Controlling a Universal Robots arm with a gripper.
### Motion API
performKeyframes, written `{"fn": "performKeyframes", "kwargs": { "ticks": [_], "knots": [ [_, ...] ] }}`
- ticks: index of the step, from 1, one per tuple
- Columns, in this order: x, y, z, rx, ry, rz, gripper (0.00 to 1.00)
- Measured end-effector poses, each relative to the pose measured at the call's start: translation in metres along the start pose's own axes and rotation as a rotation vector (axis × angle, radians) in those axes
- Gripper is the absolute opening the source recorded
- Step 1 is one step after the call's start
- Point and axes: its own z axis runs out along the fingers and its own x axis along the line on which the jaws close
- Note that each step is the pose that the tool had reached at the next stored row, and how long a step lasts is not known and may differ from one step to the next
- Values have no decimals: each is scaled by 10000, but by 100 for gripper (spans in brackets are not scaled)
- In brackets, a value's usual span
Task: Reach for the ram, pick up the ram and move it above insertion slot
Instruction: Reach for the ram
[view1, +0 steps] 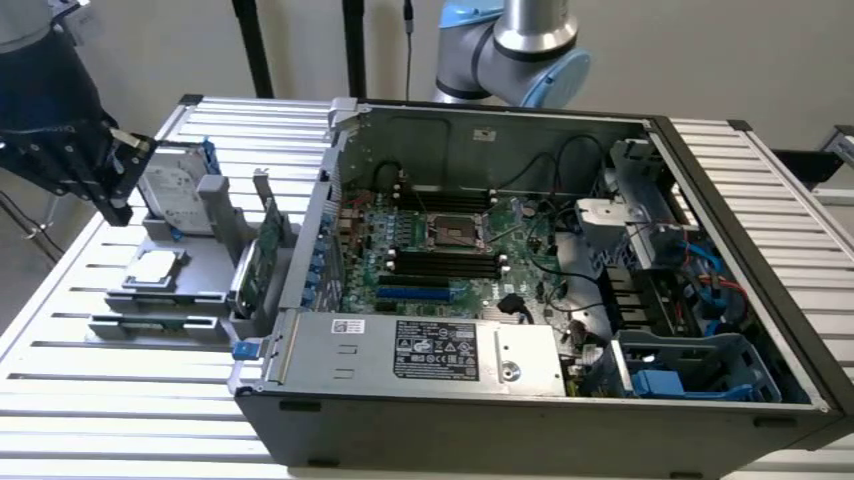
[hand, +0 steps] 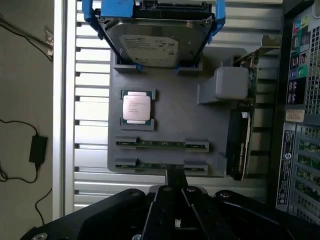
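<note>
Ram (hand: 150, 165) standing on its long edge in the outermost slot of a grey tray (hand: 180, 115), both ends tucked into raised grey blocks, thin green edge showing between them. Just beside it, in the next slot, a second matching stick (hand: 162, 144), parallel and not touching. Farther along the tray, a square silver processor (hand: 136, 107) in its own recess, then a hard drive (hand: 150, 45) propped in a blue bracket at the far end. In the exterior view, tray at nine o'clock from the open computer case (view1: 534, 425), both on a slatted metal table (view1: 134, 400); ram end of the tray toward six o'clock, hard drive end toward twelve. Along the tray's three o'clock side, a broader green card (view1: 271, 245) standing on edge, between tray and case wall. Gripper (view1: 118, 205) hanging in the air at about ten o'clock from the tray, well apart from the ram and touching nothing; fingers (hand: 172, 176) drawn together into one narrow dark tip, nothing held between them. Inside the case, a motherboard with a row of long black memory slots (view1: 447, 262) near its middle. Behind the case at twelve o'clock, a blue-and-silver arm joint (view1: 514, 50).
</note>
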Motion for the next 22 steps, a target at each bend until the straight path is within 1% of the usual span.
{"fn": "performKeyframes", "kwargs": {
  "ticks": [2,22],
  "knots": [
    [0,-11,21,-1,-1,0,11],
    [-1,-13,22,-1,-1,-1,11]
  ]
}}
